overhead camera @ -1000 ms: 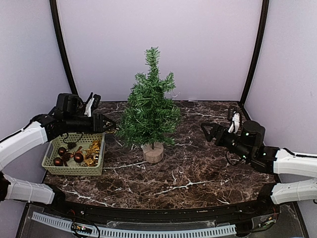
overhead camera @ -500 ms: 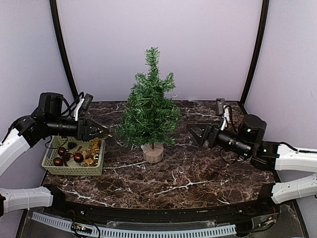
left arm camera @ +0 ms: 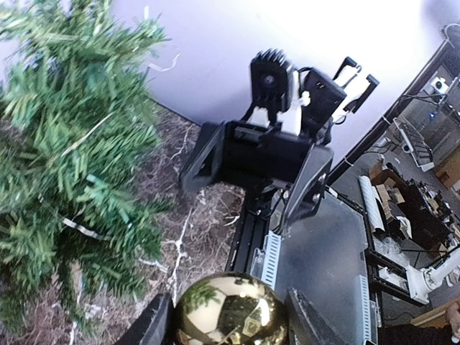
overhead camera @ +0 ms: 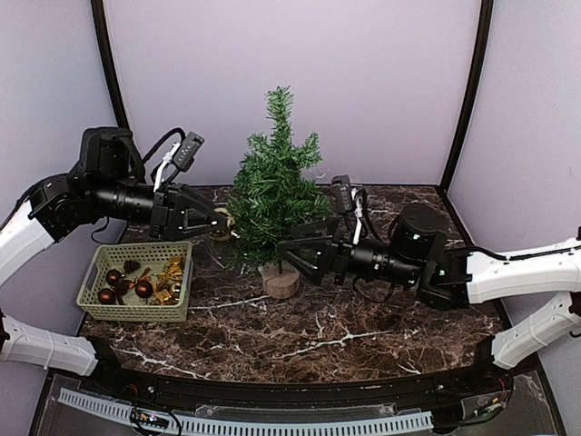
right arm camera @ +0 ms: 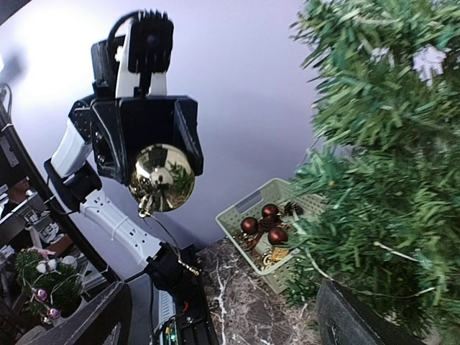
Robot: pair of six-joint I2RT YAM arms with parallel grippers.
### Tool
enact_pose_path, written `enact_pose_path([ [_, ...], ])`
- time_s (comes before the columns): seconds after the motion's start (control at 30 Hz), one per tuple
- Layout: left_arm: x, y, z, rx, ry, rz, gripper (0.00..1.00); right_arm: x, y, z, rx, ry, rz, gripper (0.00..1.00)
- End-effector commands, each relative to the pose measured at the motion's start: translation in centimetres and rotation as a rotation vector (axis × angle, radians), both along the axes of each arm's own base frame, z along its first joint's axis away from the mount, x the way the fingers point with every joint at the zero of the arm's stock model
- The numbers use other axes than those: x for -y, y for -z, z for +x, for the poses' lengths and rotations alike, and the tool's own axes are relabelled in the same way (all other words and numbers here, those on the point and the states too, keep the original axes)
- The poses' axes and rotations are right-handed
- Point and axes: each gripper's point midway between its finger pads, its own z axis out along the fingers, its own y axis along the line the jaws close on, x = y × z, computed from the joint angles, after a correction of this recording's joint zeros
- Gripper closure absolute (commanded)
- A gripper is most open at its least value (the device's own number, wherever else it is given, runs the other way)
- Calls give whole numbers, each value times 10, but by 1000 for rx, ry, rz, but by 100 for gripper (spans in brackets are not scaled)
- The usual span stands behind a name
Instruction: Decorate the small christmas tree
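Top external, dark marble tabletop (overhead camera: 363,318), lilac walls (overhead camera: 363,91), left gripper (overhead camera: 216,223) grasping gold bauble (overhead camera: 222,227), right gripper (overhead camera: 289,252) spread wide.

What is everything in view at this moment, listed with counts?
small christmas tree: one, dark green on a pale wooden stump, centre of the table, upright.
gold bauble: one, shiny gold, held in the air beside the tree's left side.
basket: one, pale green, left part of the table.
red baubles: three visible, dark red, in the basket.
gold ornaments: a cluster, count unclear, at the basket's right end.
table: one, dark brown marble pattern.
left gripper: shut on the gold bauble.
right gripper: open, empty, by the tree's lower right branches.
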Motion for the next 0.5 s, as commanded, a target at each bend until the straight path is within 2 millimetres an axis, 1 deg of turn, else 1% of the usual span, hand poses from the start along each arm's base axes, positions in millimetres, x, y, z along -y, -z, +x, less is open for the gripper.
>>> enact_pose_path([
  [0.0,20,-41,-11,119,92,-93,55,-18,-34,-25,31,-147,160,10],
  [0.03,22,-43,-12,124,102,-100,55,-23,-30,-27,23,-168,161,11],
  [0.13,29,-51,-12,147,121,-119,55,-31,-30,-33,24,-197,170,12],
  [0.27,33,-54,-11,155,129,-127,55,-33,-33,-35,33,-208,186,15],
  [0.37,34,-56,-14,159,142,-141,55,-34,-35,-33,48,-197,178,18],
  [0.47,36,-55,-14,154,144,-143,55,-37,-37,-32,62,-193,175,24],
])
